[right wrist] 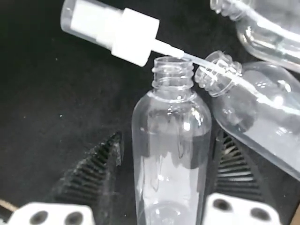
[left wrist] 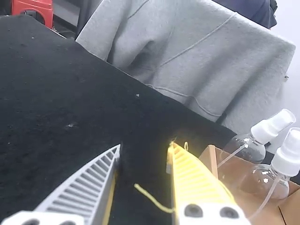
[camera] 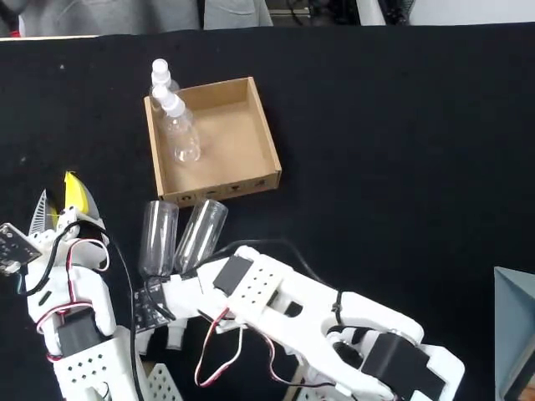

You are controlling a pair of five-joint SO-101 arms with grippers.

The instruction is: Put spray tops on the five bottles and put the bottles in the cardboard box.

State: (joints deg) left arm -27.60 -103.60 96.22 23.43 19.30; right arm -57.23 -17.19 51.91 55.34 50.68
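Observation:
A cardboard box (camera: pixel 242 138) stands at the middle left of the table, with two capped spray bottles (camera: pixel 177 125) leaning in its left side. Two uncapped clear bottles (camera: pixel 159 238) lie just in front of the box, their lower ends under my right arm (camera: pixel 276 292). In the right wrist view my right gripper (right wrist: pixel 168 138) is open, its jaws either side of an uncapped bottle (right wrist: pixel 171 140). A loose spray top (right wrist: pixel 112 30) lies beyond it, its tube reaching into a neighbouring bottle (right wrist: pixel 253 108). My left gripper (camera: pixel 57 190) (left wrist: pixel 143 147) is open and holds nothing, left of the box.
A third uncapped bottle (right wrist: pixel 265 21) lies beside the others. A grey cloth hangs behind the table's far edge. A grey object (camera: pixel 514 326) stands at the right edge. The black table (camera: pixel 401 125) is bare to the right of the box.

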